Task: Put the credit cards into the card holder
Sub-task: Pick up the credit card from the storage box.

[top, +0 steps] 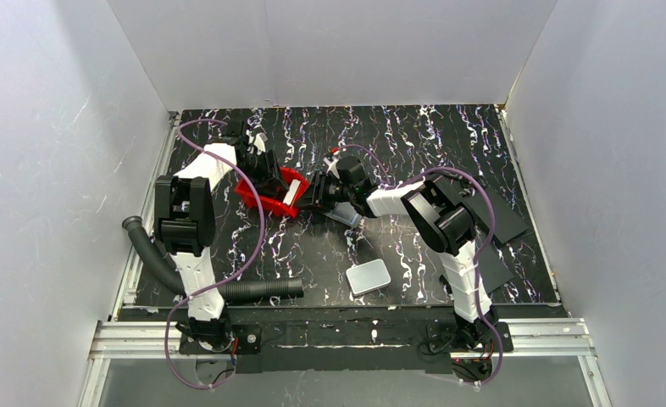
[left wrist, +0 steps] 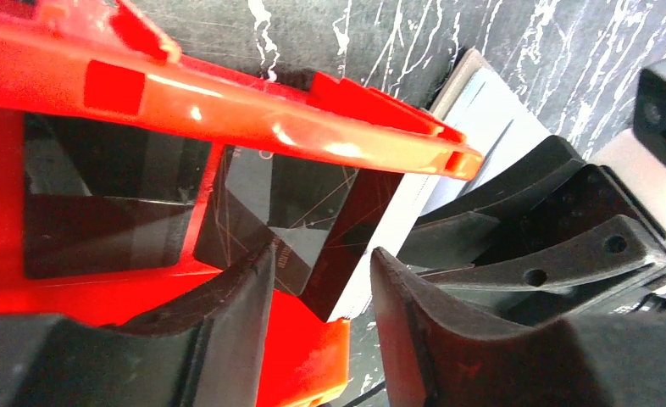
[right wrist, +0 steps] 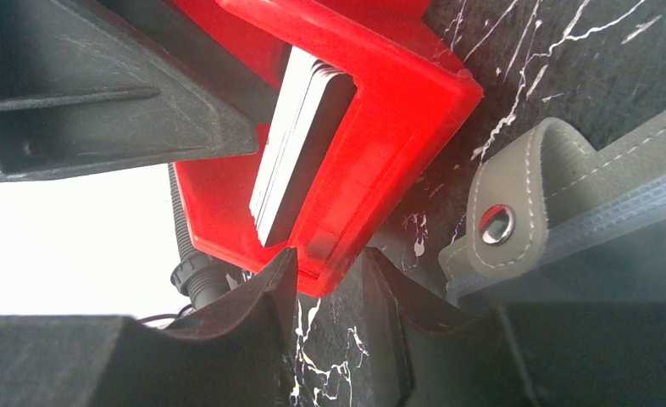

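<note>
Black fingers of the left tool (left wrist: 323, 264) stand partly open at the lower middle of its wrist view. The dark-faced credit cards (left wrist: 300, 225) lean just beyond the tips, inside the red tray (left wrist: 228, 102). The right tool (right wrist: 330, 259) brackets the tray's corner; I cannot tell whether it pinches it. The grey card holder (right wrist: 558, 182) lies on the bench (right wrist: 567, 51) at the right of that view, just beside the tool.

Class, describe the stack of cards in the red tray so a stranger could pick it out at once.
Start at the dark, white-veined table and find the red tray left of centre. At the tray's right end the stack of cards stands on edge. Unlike the grey slab lying flat nearer the front edge, it is thin, layered and leaning.
</note>
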`<state>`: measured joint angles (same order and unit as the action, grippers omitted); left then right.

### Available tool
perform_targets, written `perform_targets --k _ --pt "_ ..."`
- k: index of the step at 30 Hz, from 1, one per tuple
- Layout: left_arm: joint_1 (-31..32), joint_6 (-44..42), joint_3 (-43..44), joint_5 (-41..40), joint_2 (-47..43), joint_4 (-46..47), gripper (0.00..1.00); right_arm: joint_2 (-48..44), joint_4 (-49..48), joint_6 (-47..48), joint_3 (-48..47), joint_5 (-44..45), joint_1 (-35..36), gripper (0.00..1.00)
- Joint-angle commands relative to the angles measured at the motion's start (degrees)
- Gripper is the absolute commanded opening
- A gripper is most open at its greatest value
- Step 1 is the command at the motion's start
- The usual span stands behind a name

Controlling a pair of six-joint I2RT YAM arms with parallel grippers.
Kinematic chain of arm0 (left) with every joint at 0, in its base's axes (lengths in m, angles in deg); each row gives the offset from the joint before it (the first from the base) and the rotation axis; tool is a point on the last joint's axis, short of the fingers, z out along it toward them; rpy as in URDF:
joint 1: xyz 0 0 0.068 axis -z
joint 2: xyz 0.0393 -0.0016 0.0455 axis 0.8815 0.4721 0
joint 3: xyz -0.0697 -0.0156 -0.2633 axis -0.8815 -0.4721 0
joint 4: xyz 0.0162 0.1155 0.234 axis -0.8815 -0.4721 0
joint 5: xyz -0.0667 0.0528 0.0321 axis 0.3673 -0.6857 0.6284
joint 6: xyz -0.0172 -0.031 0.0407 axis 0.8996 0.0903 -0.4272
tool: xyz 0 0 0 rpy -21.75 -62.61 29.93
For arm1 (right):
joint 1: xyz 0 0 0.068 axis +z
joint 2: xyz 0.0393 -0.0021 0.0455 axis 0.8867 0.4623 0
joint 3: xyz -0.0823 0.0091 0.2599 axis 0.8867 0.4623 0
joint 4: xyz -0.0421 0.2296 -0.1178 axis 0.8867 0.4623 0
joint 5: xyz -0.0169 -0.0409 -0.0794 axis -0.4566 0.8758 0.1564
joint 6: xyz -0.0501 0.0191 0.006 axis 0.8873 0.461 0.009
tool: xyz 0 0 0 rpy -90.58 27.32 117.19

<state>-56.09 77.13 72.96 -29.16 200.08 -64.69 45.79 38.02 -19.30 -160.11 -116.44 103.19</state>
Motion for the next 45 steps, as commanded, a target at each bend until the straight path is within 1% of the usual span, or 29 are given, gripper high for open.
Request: perform_targets --k 1,6,10,14,19,25,34,43,45 --pt "0.3 -0.5 1.7 3.3 0.5 0.2 0.46 -0.6 -4.9 -0.6 -0.2 -0.9 0.0 0.42" --pt "0.8 -0.4 1.9 3.0 0.4 0.4 0.46 -0.5 -5.0 -0.8 -0.3 -0.9 0.0 0.42" --pt "0.9 -0.3 1.7 0.9 0.6 0.1 0.46 -0.6 -5.1 -0.9 -0.4 -1.0 0.0 0.42" --pt "0.9 -0.3 2.0 -0.9 0.8 -0.6 0.40 -0.7 -5.1 -0.8 -0.4 -0.9 0.0 0.42" --pt "0.9 -0.1 2.0 -1.1 0.8 -0.7 0.32 -0.6 -5.2 -1.0 -0.3 -1.1 0.0 0.41" --pt "0.9 -0.2 1.7 -1.5 -0.1 -0.7 0.31 -0.5 -5.4 -1.0 -0.1 -1.2 0.0 0.41" --pt "0.9 0.0 1.2 -2.8 -0.6 -0.3 0.23 -0.5 -5.5 -1.1 -0.1 -1.3 0.0 0.41" --pt "0.8 0.2 1.0 -3.6 -1.5 0.0 0.20 -0.5 -5.4 -1.1 -0.1 -1.5 0.0 0.41" --pt "0.9 0.0 0.7 -1.9 -2.1 1.0 0.19 -0.5 -5.5 -1.2 0.0 -1.6 0.0 0.41"
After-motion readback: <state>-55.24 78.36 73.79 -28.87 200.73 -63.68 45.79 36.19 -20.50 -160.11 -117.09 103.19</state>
